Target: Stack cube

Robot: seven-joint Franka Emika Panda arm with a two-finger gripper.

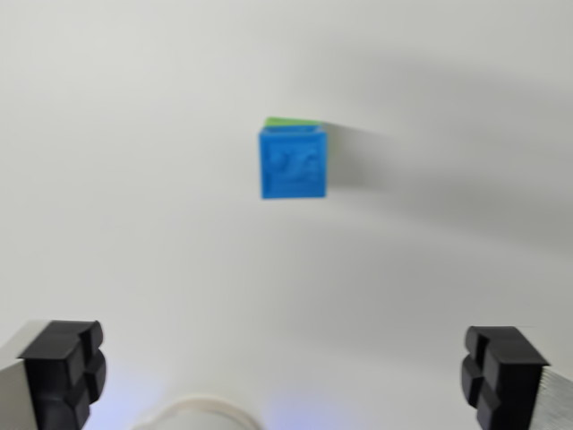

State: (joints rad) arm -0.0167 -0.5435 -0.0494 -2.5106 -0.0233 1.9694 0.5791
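Here you see the blue cube (293, 163) on a green cube (291, 122), no readable writing, plain white table (134, 179); gripper (282, 372) spread wide, empty.

Blue cube (293, 163) above centre of wrist view, on plain white surface. Top face textured with raised relief, pattern too blurred to read. Edges roughly square to frame, slight tilt. Green cube (291, 122) directly beneath, only thin strip visible along blue cube's far edge. Blue sits on green, nearly aligned. Soft shadow falls toward wrist view's right.
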